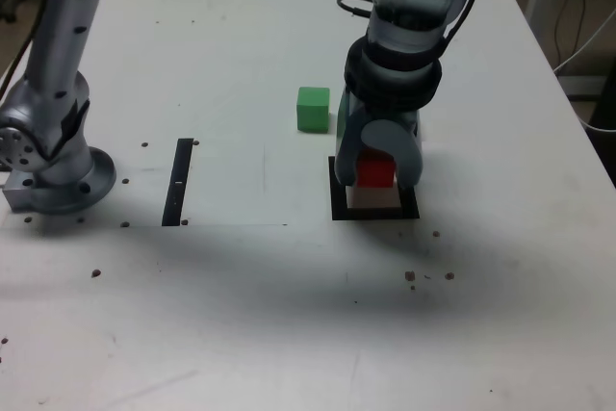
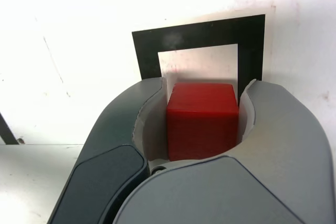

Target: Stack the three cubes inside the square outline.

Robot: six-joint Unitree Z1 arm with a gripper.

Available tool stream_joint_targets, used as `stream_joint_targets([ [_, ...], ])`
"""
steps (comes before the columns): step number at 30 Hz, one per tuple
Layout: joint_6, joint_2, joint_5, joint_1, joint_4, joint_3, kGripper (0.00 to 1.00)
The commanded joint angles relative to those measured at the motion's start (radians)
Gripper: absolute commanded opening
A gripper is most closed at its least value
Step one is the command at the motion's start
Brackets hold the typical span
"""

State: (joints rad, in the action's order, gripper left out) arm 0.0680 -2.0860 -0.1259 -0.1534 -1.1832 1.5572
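Clamped in the gripper [image 1: 376, 172]: the red cube [image 1: 376, 171], jaws pressed against two opposite faces, tips pointing down. Held directly over the square outline [image 1: 338, 210], above its white centre; whether touching the surface or just above it cannot be told from the exterior view. In the wrist view, the same red cube [image 2: 201, 119] squeezed between the grey jaw pads, with the square outline [image 2: 146, 52] showing beyond it, black border and pale middle both visible. Green cube [image 1: 313, 108] lying on the white table [image 1: 221, 334], near the square outline, beyond it and toward the exterior view's left, apart from the gripper. Narrow black strip [image 1: 178, 182] flat on the table, well apart from the square outline toward the exterior view's left. Silver arm base [image 1: 50, 156] farther still that way, at the table's edge. Small dark specks scattered over the tabletop around the square outline. No readable brand, label or writing on cubes, gripper or table. Yellow cube not seen.
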Motion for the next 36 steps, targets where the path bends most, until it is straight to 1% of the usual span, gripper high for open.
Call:
stream_joint_targets([
  [1,0.000,-0.003,-0.002,0.000,0.009,-0.008,0.28],
  [6,0.000,-0.003,-0.009,0.011,0.016,-0.026,0.28],
  [13,0.000,0.000,-0.001,0.015,0.016,-0.043,0.28],
  [16,0.000,-0.001,0.002,0.015,0.017,-0.045,0.30],
  [19,-0.001,-0.002,0.006,0.015,0.020,-0.045,0.34],
  [22,-0.004,-0.003,0.009,0.015,0.022,-0.045,0.40],
  [27,-0.011,-0.005,0.009,0.016,0.021,-0.046,0.58],
  [31,-0.015,-0.007,0.010,0.015,0.021,-0.046,0.71],
  [36,-0.017,-0.010,0.012,0.015,0.022,-0.049,0.82],
])
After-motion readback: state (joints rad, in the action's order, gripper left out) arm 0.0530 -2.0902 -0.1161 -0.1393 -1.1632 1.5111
